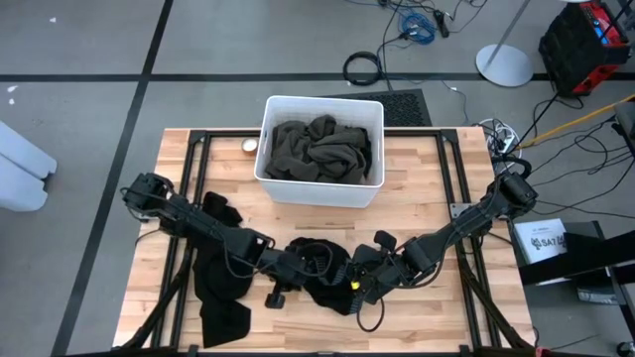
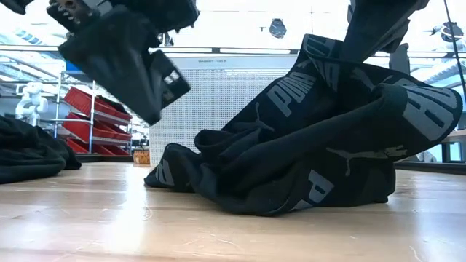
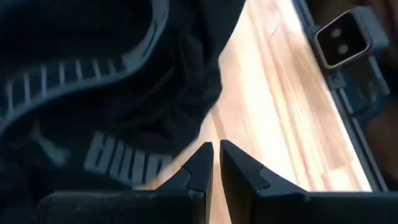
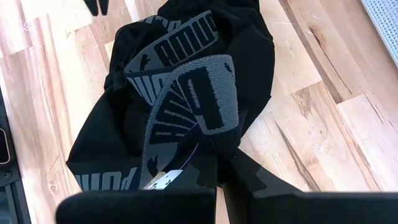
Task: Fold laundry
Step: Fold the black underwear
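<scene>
The black garment [image 1: 322, 270] lies bunched on the surface between both arms; the right gripper [image 4: 219, 177] is clamped on its edge, the left gripper [image 3: 216, 163], nearly closed and empty, just beside it

Lab or workshop; white bin with a dotted side; red parts bins [image 2: 95, 116]; floor cables [image 1: 417, 22].

A white bin [image 1: 273, 178] holding a dark olive-grey garment [image 1: 319, 149] stands at the far side of the wooden table [image 1: 427, 178]. Near the front edge, both arms meet over a crumpled black garment [image 1: 322, 263]. Another black garment [image 1: 216, 288] lies front-left.
</scene>
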Motion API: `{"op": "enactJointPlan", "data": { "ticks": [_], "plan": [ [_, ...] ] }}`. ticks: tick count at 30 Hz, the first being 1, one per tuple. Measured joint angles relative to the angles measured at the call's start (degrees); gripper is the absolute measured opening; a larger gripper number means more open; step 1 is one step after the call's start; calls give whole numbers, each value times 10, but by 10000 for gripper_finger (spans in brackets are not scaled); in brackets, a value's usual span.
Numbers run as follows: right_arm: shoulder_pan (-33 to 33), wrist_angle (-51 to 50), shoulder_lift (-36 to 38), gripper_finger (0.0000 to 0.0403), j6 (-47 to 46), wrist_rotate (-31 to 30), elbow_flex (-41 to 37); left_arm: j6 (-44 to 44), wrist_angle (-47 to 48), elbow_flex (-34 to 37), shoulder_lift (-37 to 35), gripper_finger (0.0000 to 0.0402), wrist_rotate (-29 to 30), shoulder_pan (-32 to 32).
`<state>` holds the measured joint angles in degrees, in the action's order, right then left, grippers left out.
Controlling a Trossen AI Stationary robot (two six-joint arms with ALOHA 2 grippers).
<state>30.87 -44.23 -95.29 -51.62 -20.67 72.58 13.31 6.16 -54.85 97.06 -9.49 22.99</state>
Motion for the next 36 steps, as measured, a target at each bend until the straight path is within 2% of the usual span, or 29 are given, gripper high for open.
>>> {"op": "enactJointPlan", "data": {
  "ticks": [5, 10, 19, 26, 36],
  "plan": [
    [0, 0, 0, 0, -1, 0, 0, -17, -24, 0, 0, 37, 36, -1],
    [0, 1, 0, 0, -2, 0, 0, -17, -26, 0, 12, 37, 42, -7],
    [4, 7, 2, 0, 5, -19, 1, -16, -36, -3, 94, 37, 40, -34],
    [34, 8, 9, 0, 52, -41, 60, -2, -40, -4, 116, 37, 35, -52],
    [110, 12, 9, 0, 110, -170, 145, -2, -101, 1, 104, 37, 46, -53]
  ]
}}
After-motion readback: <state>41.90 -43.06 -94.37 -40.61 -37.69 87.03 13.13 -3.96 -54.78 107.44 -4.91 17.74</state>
